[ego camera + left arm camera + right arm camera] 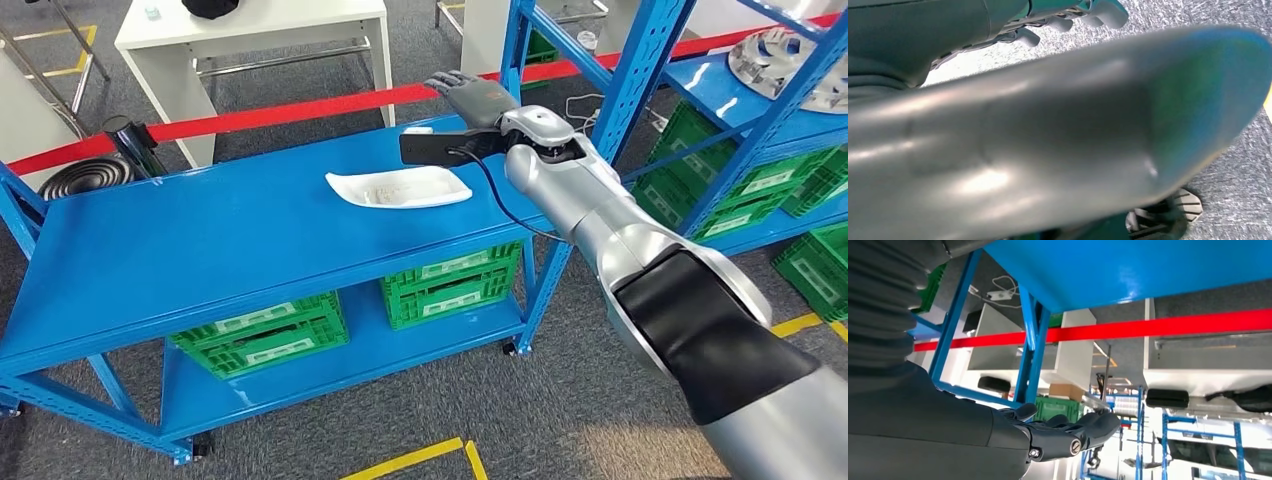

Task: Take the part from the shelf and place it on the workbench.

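Shelf rack in front, with a second rack to its right.

A tray (398, 187) lies on the top board of the near rack (200, 240), toward its right end. The right hand (470, 95) hangs over that board's far right corner, just behind and to the right of the tray. Two stacks of crates (262, 333) sit side by side on the lower board under it. A tape (270, 113) runs across behind the rack, and a table (255, 35) stands beyond the tape. On the rack to the right, a metal wheel (790, 65) sits above more crates (760, 185).
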Controlling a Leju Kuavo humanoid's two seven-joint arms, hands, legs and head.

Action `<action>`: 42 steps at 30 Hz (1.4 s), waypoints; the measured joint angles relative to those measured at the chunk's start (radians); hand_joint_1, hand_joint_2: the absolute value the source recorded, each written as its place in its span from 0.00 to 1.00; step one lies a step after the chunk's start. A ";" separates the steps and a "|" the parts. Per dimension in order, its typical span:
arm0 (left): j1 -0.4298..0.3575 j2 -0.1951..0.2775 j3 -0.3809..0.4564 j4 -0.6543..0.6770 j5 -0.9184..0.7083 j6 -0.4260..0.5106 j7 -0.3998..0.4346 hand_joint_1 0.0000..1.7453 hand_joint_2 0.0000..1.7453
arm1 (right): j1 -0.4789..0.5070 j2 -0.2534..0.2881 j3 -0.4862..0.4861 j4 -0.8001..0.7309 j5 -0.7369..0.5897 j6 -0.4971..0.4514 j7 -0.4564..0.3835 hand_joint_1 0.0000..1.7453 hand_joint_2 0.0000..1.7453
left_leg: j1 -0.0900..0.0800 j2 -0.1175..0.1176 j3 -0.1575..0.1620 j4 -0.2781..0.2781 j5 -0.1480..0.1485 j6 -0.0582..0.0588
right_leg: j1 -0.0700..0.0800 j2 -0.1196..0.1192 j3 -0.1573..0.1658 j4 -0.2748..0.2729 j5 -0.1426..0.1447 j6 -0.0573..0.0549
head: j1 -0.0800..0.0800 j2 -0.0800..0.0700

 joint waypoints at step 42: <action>0.002 -0.011 0.032 0.000 0.011 0.021 0.021 0.00 0.00 | 0.188 0.102 0.013 0.172 0.027 0.127 0.155 0.00 1.00 | -0.002 -0.003 0.041 -0.200 0.138 0.029 | 0.009 -0.002 0.025 -0.010 -0.022 0.033 | 0.001 0.000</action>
